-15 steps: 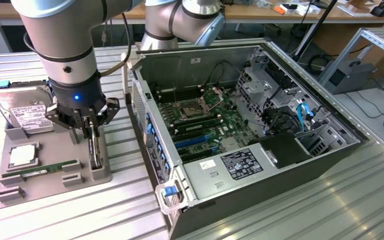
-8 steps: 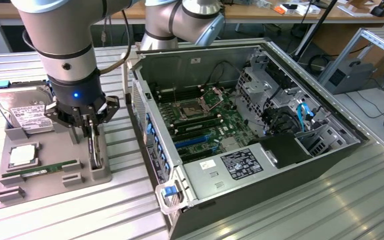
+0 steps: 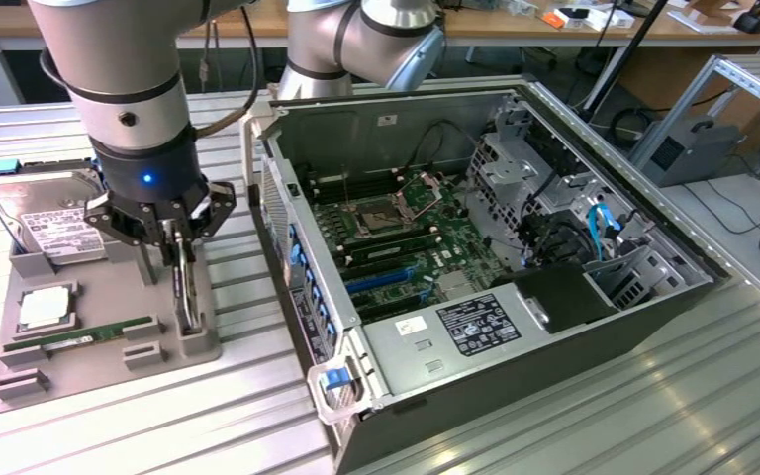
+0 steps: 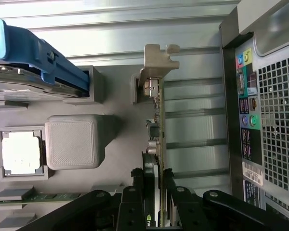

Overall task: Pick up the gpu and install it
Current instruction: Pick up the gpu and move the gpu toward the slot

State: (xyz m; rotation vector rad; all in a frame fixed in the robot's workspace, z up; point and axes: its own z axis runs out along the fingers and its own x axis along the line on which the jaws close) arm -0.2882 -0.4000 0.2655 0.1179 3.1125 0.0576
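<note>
So the arm is reaching straight down over the gray holder tray (image 3: 103, 368), which is sitting on the metal table (image 3: 617, 416) toward the exterior view's left, right beside the open PC case (image 3: 486, 247). The gpu (image 3: 189, 297) is standing on its long edge in a slot at the side of the tray nearest the case, and it's still seated in there, not lifted out.

From the wrist view, the claw (image 4: 154, 175) is straddling the gpu (image 4: 157, 120) at one end, with a black finger sitting tight against each face of the card. It looks to me like it's clamping the board rather than hanging loose around it. The card's silvery bracket (image 4: 156, 60) is sticking up at the far end, away from the claw.

Also sharing the tray: the hard drive (image 3: 50, 223) with its white label, a CPU (image 3: 44, 309) and a green memory stick (image 3: 83, 336).
</note>
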